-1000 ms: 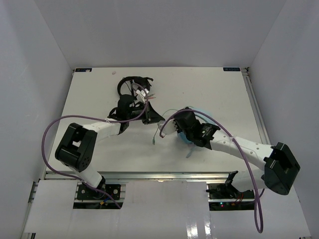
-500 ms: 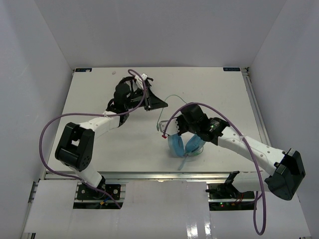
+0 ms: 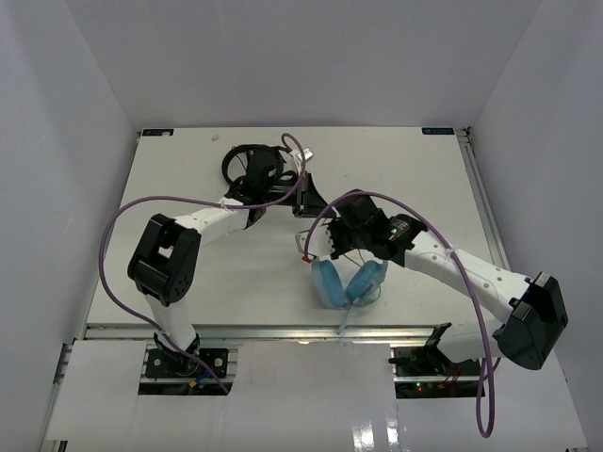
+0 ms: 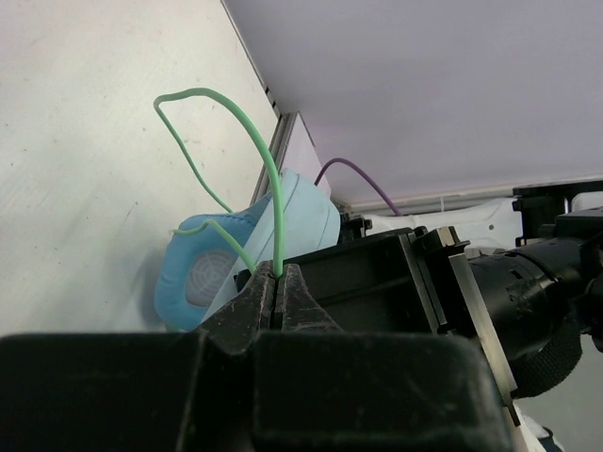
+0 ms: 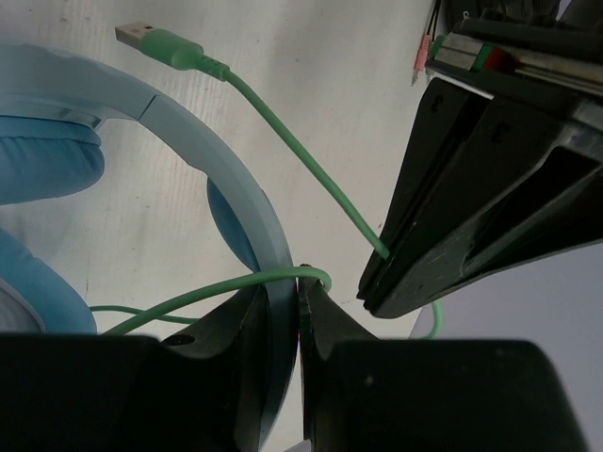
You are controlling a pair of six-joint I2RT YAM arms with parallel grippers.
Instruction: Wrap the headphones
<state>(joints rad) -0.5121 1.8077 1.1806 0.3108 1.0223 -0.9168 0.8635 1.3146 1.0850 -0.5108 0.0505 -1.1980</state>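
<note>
The light blue headphones (image 3: 345,281) hang from my right gripper (image 3: 332,247) over the middle of the table, cups toward the near edge. In the right wrist view my right gripper (image 5: 283,303) is shut on the wide band (image 5: 236,179). The thin green cable (image 5: 283,141) loops over the band and ends in a USB plug (image 5: 141,38). My left gripper (image 3: 306,201) sits just behind it. In the left wrist view it (image 4: 276,282) is shut on the cable (image 4: 268,169), with a padded cup (image 4: 203,273) beyond.
Smaller black headphones (image 3: 247,162) lie at the back left of the table, under my left arm. My two grippers are very close together; my left fingers (image 5: 471,188) fill the right side of the right wrist view. White walls surround the table.
My left gripper has swung right toward my right gripper, carrying the cable. My right gripper has turned the headphones so that the cups hang toward the near edge.
</note>
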